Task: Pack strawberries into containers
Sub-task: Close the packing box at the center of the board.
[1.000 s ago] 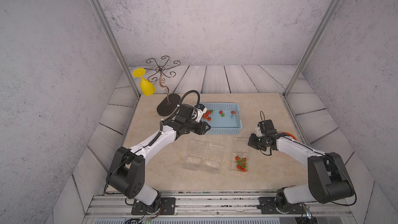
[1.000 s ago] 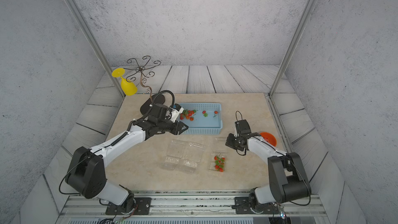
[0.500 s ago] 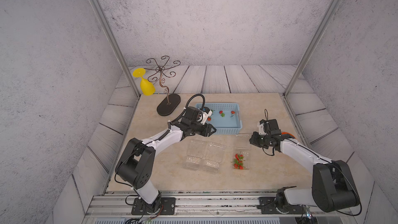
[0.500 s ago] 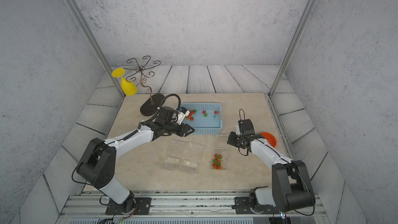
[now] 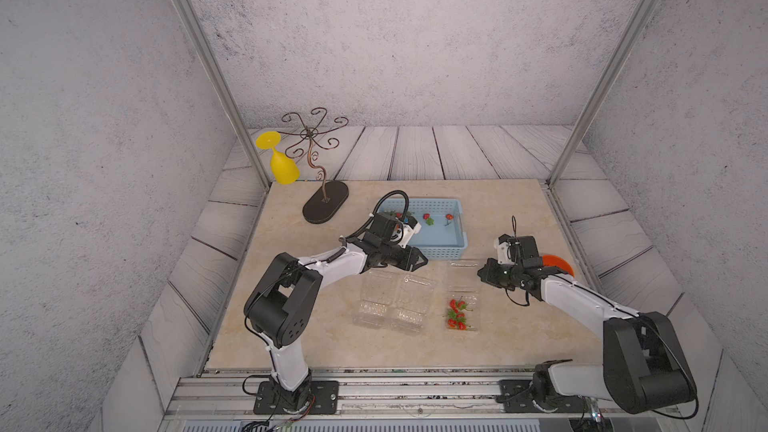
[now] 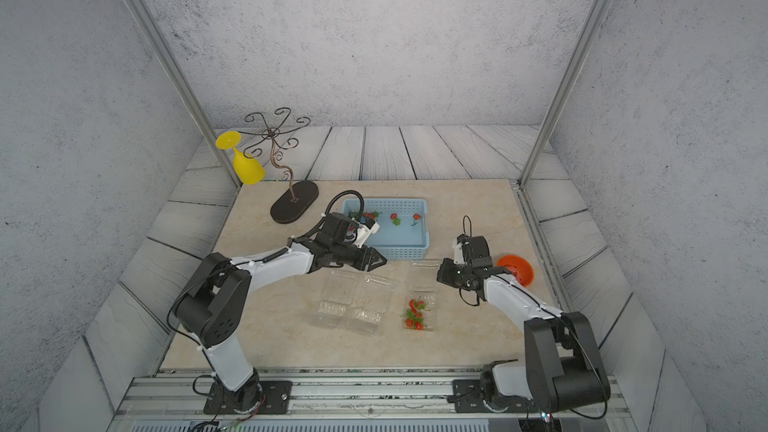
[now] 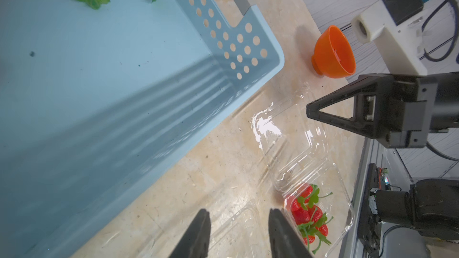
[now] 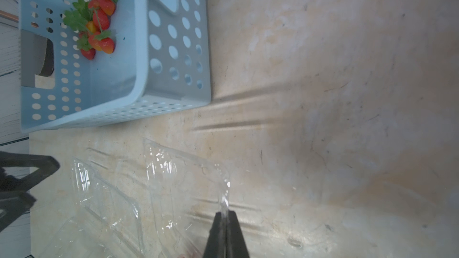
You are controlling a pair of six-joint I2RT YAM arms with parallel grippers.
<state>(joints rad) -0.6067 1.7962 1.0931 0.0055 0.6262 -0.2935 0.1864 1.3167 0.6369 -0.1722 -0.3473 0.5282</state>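
Pinching the clear lid [image 8: 188,182] by its edge, the right gripper [image 8: 225,215] has its fingers pressed together on the plastic, right of centre in both top views. The left gripper [image 7: 238,213] hovers with fingers apart and nothing visible between them, just in front of the basket [image 5: 440,252].

We count three containers: an empty one [image 5: 373,299], another empty one [image 5: 412,303] just beside it at lower centre, and a third [image 5: 477,305] to their right. The third holds about six strawberries [image 5: 457,313], which are small and red with green leafy caps and thin stems.

The one blue basket holds a cluster of about six more [image 8: 99,21] in its upper-left corner, plus two loose berries [image 5: 426,216] [image 5: 449,216].

One orange bowl [image 5: 555,261] sits at the right. One yellow glass [image 5: 282,166] hangs on one wire stand [image 5: 325,205] at upper left.
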